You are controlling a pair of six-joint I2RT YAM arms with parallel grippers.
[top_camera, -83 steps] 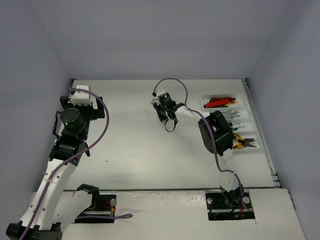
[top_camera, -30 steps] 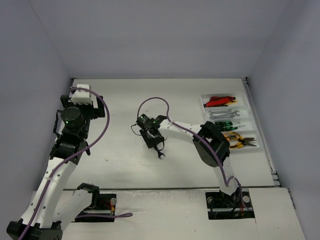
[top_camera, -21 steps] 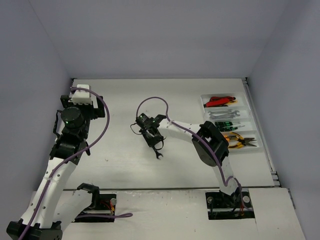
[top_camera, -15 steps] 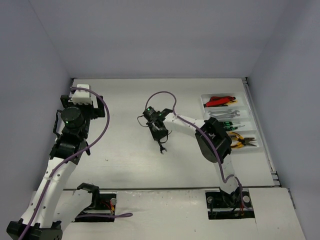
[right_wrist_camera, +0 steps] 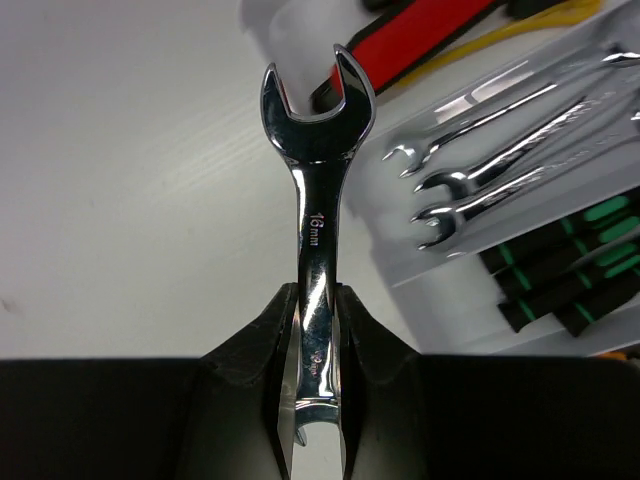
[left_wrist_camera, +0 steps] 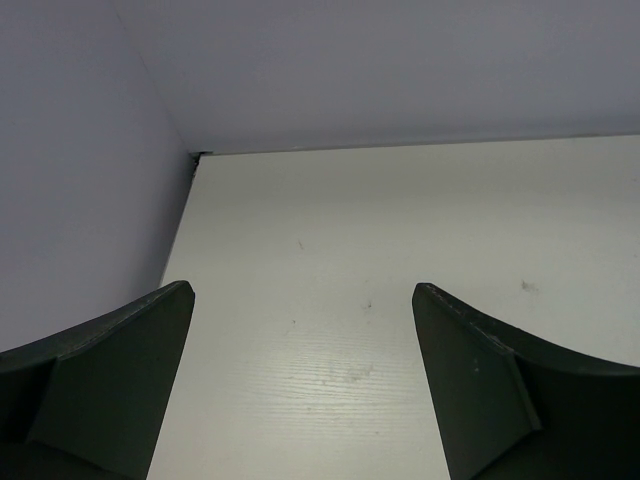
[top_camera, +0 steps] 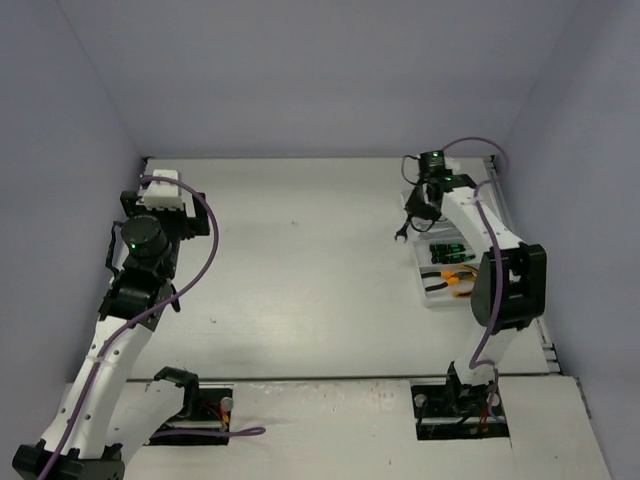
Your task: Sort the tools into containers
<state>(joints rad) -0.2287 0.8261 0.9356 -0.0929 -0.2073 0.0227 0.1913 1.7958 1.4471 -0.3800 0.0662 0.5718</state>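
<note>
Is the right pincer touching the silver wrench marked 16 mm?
Touching. The right wrist view shows the right pincer shut on the wrench, with both fingers pressed against its shaft and no gap on either side.

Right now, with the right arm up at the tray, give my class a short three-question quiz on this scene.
1. True or false: the left gripper holds a screwdriver.
2. What does the right gripper hold? A pliers; B silver wrench; C cutters.
3. In the right wrist view, how many wrenches lie in the tray?
Key: 1 false, it is open and empty. 2 B. 3 three.
</note>
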